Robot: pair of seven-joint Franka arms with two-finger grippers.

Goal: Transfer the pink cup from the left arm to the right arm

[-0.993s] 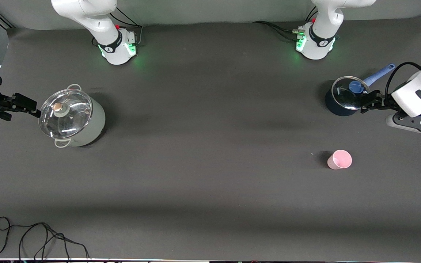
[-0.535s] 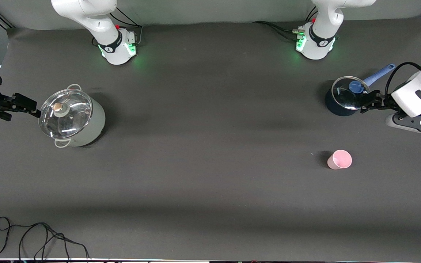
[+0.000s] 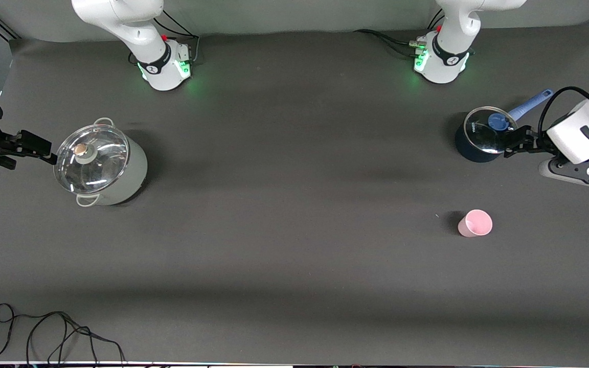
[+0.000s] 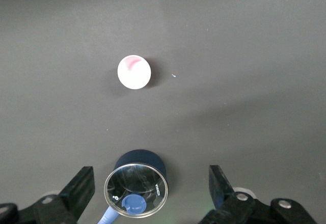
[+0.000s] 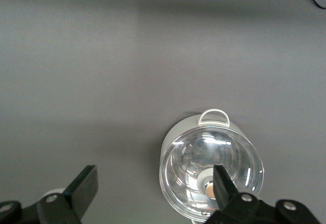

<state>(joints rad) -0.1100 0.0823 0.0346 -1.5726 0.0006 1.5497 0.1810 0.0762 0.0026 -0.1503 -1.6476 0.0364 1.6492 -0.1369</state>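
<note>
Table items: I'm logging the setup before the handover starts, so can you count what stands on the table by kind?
Cups: 1, the pink cup, upright.
Pots with glass lids: 2, the white pot and the dark blue pot.
Cables: 1, the black cable near the front edge.
Total: 4.

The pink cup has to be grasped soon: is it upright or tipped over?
Upright. The pink cup stands on its base on the table, round open mouth facing up.
</note>
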